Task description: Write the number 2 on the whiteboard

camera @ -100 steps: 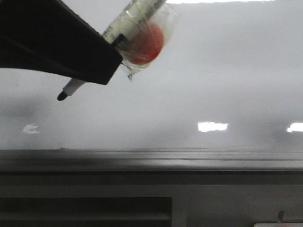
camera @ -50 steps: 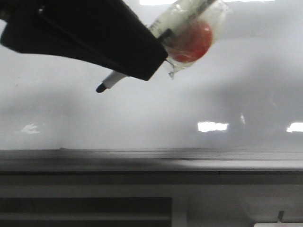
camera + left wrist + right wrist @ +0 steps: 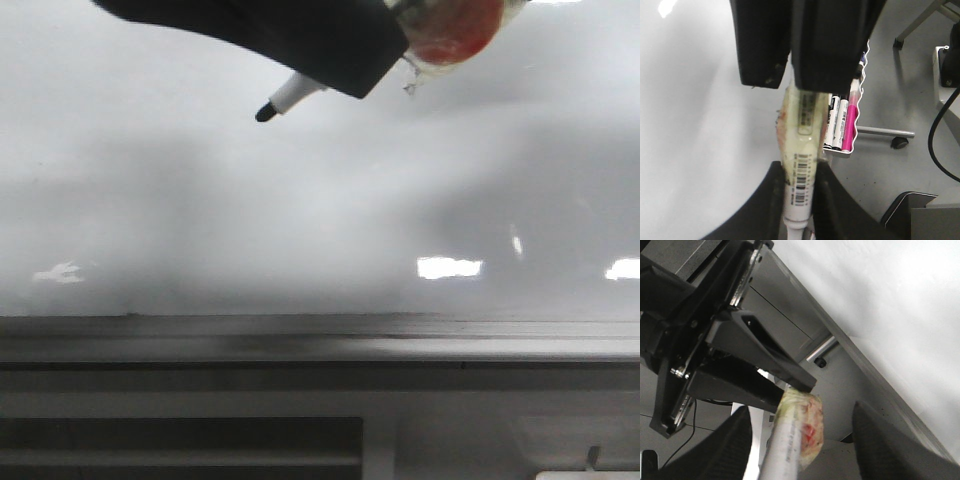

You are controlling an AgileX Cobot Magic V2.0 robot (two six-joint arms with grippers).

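Note:
The whiteboard fills the front view, glossy pale grey with glare patches; I see no number 2 or any marker line on it. My left gripper is shut on a white marker pen with a barcode label. In the front view its black finger is at the top edge and the pen's black tip points down-left, in front of the board. A red ball wrapped in clear tape sits on the pen's rear end. My right gripper is open, its fingers wide on either side of that rear end.
A grey ledge runs along the board's lower edge, with dark frame panels below. In the left wrist view a white holder with spare markers, one pink, hangs beside the board over a grey floor with a wheeled stand.
The left gripper with the pen has moved up and to the right; the pen's tip has risen from mid-left of the board toward the top centre.

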